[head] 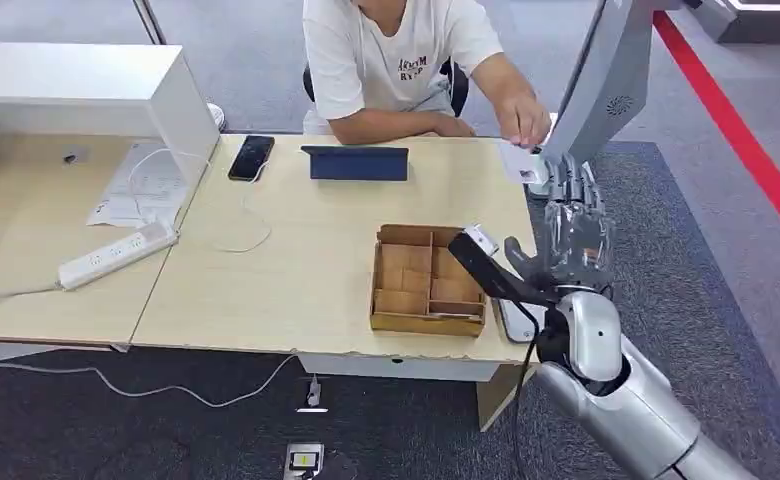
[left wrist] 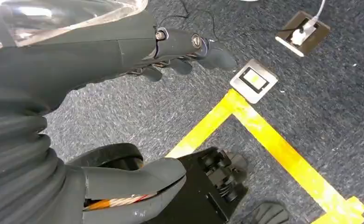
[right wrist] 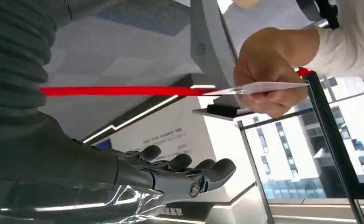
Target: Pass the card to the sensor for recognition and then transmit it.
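**Card in the person's hand above the raised right robot hand**

From the head view, the right robot hand (head: 573,232) is lifted past the table (head: 296,260) edge, fingers spread, holding nothing. A seated person's hand (head: 522,120) pinches the white card (head: 522,162) just beyond its fingertips, beside the grey sensor stand (head: 606,90). The right wrist view shows the card (right wrist: 259,87) edge-on, apart from the fingers (right wrist: 203,170). The left wrist view shows the left robot hand (left wrist: 124,112) hanging over grey carpet and yellow tape (left wrist: 264,140), fingers apart and holding nothing. A cardboard tray (head: 428,282) sits on the table
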Robot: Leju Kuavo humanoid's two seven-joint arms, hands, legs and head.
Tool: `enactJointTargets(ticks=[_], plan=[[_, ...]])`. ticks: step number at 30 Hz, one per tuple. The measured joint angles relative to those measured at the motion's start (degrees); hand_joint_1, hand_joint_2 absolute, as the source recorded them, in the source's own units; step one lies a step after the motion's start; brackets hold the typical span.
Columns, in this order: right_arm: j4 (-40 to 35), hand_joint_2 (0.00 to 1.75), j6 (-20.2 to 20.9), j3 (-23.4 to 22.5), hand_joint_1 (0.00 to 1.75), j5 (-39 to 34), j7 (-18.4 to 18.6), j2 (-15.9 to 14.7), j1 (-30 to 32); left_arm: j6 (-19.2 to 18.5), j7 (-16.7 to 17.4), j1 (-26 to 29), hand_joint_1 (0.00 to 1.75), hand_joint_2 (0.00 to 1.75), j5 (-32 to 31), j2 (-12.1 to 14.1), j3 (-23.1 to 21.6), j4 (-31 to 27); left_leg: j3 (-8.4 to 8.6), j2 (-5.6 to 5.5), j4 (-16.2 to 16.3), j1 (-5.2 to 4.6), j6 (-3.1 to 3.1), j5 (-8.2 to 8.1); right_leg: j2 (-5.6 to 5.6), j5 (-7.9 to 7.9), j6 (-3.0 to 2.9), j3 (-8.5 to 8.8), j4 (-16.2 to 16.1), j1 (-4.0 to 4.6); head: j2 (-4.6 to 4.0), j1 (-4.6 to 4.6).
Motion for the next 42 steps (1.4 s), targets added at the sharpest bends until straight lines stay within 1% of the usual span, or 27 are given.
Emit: enactJointTargets(ticks=[4,8,12,14,15,16,17,18,21,26,32,42], plan=[[3.4,1.75,1.7,1.2,0.00,1.0,0.0,0.1,-2.1,-0.9,0.4,-0.4,0.00,1.75,-1.2,-0.2,-0.1,0.5,0.00,0.01,0.0,0.00,0.00,0.00,0.00,0.00,0.00,-0.02,0.0,0.00,0.00,-0.02],[4.8,1.75,3.0,1.4,0.00,2.2,0.0,0.1,-2.5,-1.4,0.6,-0.7,0.00,1.75,-2.3,-0.4,-0.1,0.8,-0.01,-0.01,0.0,0.00,0.00,0.00,0.00,0.00,0.00,-0.03,0.0,0.01,0.00,-0.02],[6.3,1.75,3.2,1.5,0.00,2.8,0.0,0.3,-3.2,-1.6,0.7,-0.9,0.00,1.75,-2.5,-0.6,-0.2,1.2,-0.03,0.00,0.0,0.00,0.00,0.00,0.00,0.00,0.00,-0.03,0.0,0.00,0.00,0.00],[6.6,1.75,2.5,1.5,0.00,2.9,0.0,0.5,-3.5,-1.6,0.7,-0.9,0.00,1.75,-2.8,-0.7,-0.3,1.4,-0.03,0.00,0.0,0.00,0.00,0.00,0.00,0.00,0.00,-0.03,0.0,0.00,0.00,0.00],[6.9,1.75,1.8,1.5,0.12,2.9,0.0,0.6,-3.7,-1.6,0.7,-0.9,0.00,1.75,-3.0,-0.7,-0.3,1.4,-0.03,0.00,0.0,0.00,0.00,0.00,0.00,0.00,0.00,-0.03,0.0,0.00,0.00,-0.02],[7.2,1.75,1.1,1.4,1.40,2.9,0.0,0.7,-3.8,-1.6,0.7,-0.9,0.00,1.75,-3.2,-0.7,-0.3,1.4,-0.03,0.00,0.0,0.00,0.00,0.00,0.00,0.00,0.00,-0.03,0.0,0.00,0.00,0.00],[7.6,1.75,0.4,1.4,1.69,2.8,0.0,0.8,-4.0,-1.6,0.7,-0.9,0.00,1.75,-3.3,-0.7,-0.3,1.5,-0.02,0.01,0.0,0.00,0.00,0.00,0.00,0.00,0.00,-0.03,0.0,0.00,0.00,-0.02],[7.9,1.75,-0.3,1.4,1.75,2.8,0.0,0.9,-4.1,-1.6,0.7,-0.9,0.00,1.75,-3.3,-0.8,-0.3,1.6,-0.02,0.01,0.0,0.00,0.00,0.00,0.00,0.00,0.00,-0.03,0.0,0.00,0.00,-0.02],[8.7,1.75,-2.5,1.3,1.75,2.0,0.0,1.0,-4.2,-1.7,0.7,-0.9,0.00,1.75,-3.7,-1.0,-0.4,1.8,-0.02,0.01,0.0,0.00,0.00,0.00,0.00,0.00,0.00,-0.03,0.0,0.00,0.00,-0.02],[9.6,1.75,-4.5,1.1,1.75,1.1,0.0,0.9,-4.2,-1.9,0.7,-1.1,0.00,1.75,-4.3,-1.3,-0.4,2.3,-0.02,0.01,0.0,0.00,0.00,0.00,0.00,0.00,0.00,-0.04,0.0,0.00,0.00,-0.02],[10.5,1.75,-5.7,1.0,1.75,0.8,0.0,0.9,-4.2,-2.3,0.6,-1.4,0.00,1.75,-5.1,-1.7,-0.5,2.7,-0.02,0.01,0.0,0.00,0.00,0.00,0.00,0.00,0.00,-0.04,0.0,0.00,0.00,0.00],[11.0,1.75,-6.0,0.3,1.75,0.6,0.0,0.7,-3.5,-2.5,0.6,-1.7,0.00,1.75,-6.3,-2.2,-0.5,3.4,-0.01,0.02,0.0,0.00,0.00,0.00,0.00,0.00,0.00,-0.04,0.0,0.00,0.00,-0.02]])
